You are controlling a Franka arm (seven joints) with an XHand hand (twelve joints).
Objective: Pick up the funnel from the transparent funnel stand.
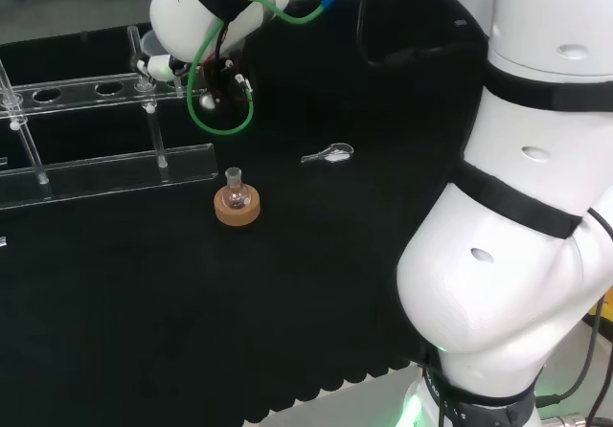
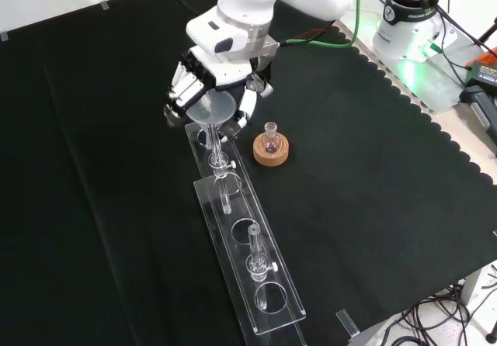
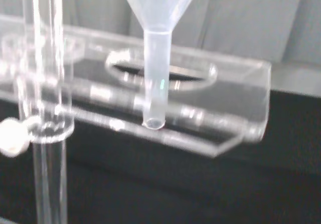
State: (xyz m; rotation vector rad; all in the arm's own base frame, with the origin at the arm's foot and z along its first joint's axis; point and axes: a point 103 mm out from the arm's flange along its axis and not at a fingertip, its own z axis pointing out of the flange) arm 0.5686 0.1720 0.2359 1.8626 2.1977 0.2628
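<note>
Funnel nearly clear of the stand

My hand (image 2: 203, 90) has its fingers curled round the cone of the clear funnel (image 2: 211, 113); in the wrist view its stem still runs down through the hole in the transparent funnel stand (image 2: 247, 253). I'd lift straight up, keeping the stem plumb so it doesn't catch the rim.

Clear funnel (image 2: 211, 107) upright (stem down) in end hole of transparent stand (image 2: 256, 272).
</note>
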